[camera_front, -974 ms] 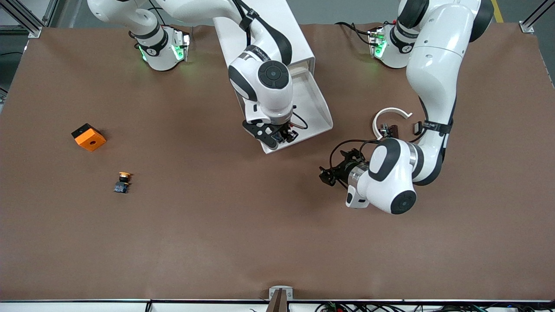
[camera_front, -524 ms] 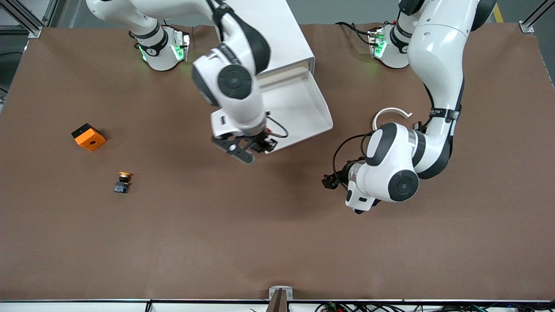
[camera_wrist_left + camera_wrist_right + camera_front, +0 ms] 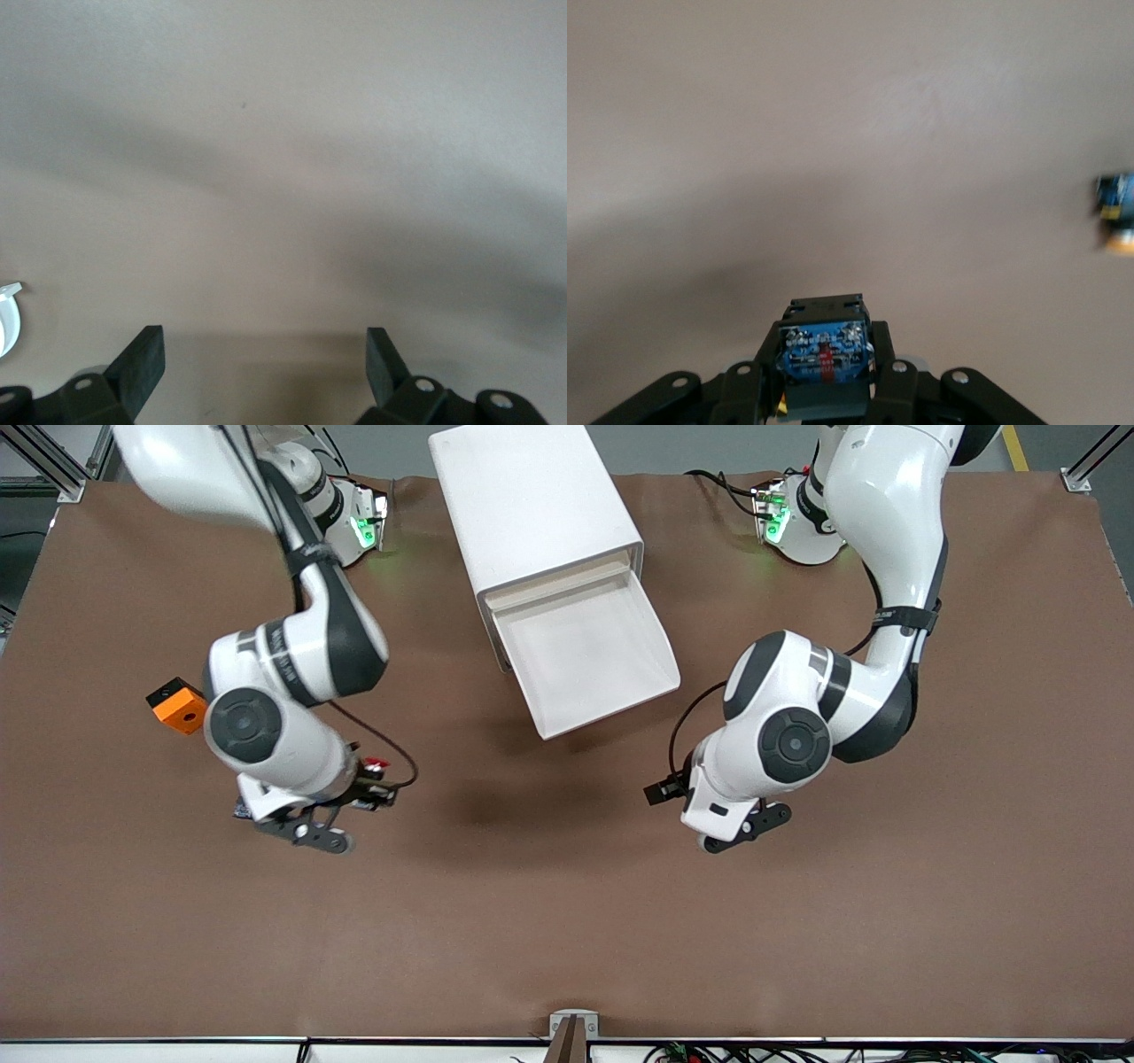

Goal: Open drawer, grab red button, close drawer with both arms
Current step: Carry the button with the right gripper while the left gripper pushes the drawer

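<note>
The white drawer stands pulled out of the white cabinet, and its tray is bare inside. My right gripper is over the table toward the right arm's end, away from the drawer. In the right wrist view the right gripper is shut on the button. Its blue-grey base faces the camera and its cap is hidden. My left gripper is over bare table beside the drawer. In the left wrist view the left gripper is open and empty.
An orange cube lies next to the right arm's elbow. The yellow-capped button lies on the table close to the right gripper and is mostly hidden under that arm in the front view. The tip of a white ring shows near the left gripper.
My right arm has swung from the drawer's front edge toward the right arm's end of the table, carrying the button. My left arm has turned its hand downward.
</note>
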`<action>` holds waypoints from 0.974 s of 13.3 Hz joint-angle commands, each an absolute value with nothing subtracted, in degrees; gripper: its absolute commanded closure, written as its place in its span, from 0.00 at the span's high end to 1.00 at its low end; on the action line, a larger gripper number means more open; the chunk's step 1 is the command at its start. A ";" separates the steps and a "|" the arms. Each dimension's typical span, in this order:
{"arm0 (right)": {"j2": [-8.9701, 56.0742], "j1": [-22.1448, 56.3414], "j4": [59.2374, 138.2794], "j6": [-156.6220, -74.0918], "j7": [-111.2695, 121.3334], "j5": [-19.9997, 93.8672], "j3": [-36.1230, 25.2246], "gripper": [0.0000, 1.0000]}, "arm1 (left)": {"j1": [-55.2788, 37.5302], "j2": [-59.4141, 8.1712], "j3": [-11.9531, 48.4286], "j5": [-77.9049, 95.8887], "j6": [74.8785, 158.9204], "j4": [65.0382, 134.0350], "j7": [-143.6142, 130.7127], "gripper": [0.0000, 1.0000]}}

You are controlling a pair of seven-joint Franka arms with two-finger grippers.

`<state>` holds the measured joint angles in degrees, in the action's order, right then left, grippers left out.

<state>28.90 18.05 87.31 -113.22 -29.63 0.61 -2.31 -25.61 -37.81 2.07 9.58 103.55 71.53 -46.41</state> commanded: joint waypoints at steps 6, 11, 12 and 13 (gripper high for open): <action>25.58 9.41 106.42 -131.90 -19.07 -0.35 -1.14 0.00 | -29.09 -30.16 2.20 6.86 117.40 88.13 -47.11 1.00; 26.19 6.25 114.34 -143.26 -15.74 -0.35 -1.05 0.00 | -32.42 -28.48 2.37 5.01 120.85 94.56 -48.95 1.00; 26.19 5.81 114.78 -143.44 -15.47 -0.35 -1.05 0.00 | -32.52 -28.48 2.37 4.92 121.28 95.01 -49.04 1.00; 26.28 5.19 114.87 -143.44 -15.38 -0.35 -1.05 0.00 | -32.78 -28.39 2.37 4.83 121.64 95.36 -49.04 1.00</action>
